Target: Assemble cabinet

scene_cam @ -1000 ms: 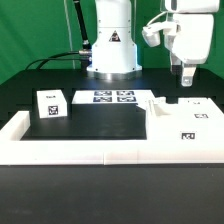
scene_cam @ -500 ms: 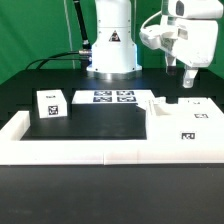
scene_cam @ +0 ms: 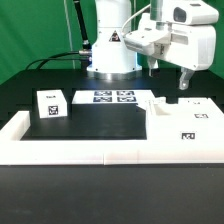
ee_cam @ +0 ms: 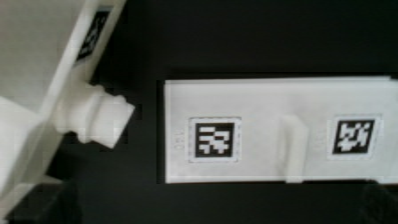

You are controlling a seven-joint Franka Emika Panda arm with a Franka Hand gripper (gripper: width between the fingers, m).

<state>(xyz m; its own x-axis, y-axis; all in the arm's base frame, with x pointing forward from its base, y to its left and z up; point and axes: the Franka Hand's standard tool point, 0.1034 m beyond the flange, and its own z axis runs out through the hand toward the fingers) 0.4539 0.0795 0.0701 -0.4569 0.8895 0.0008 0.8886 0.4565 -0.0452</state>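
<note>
I note the gripper hanging released and empty over the cabinet panels, the tagged block well apart from them.

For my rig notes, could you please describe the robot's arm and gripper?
The arm is glossy white and rounded, with a black triangular marking on its column. The gripper has a boxy white body and light grey fingers. Black cables trail beside it.

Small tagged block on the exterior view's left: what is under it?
The small block stands on the black table, inside the low white wall. Its own body covers the spot beneath, so that cannot be seen.
</note>
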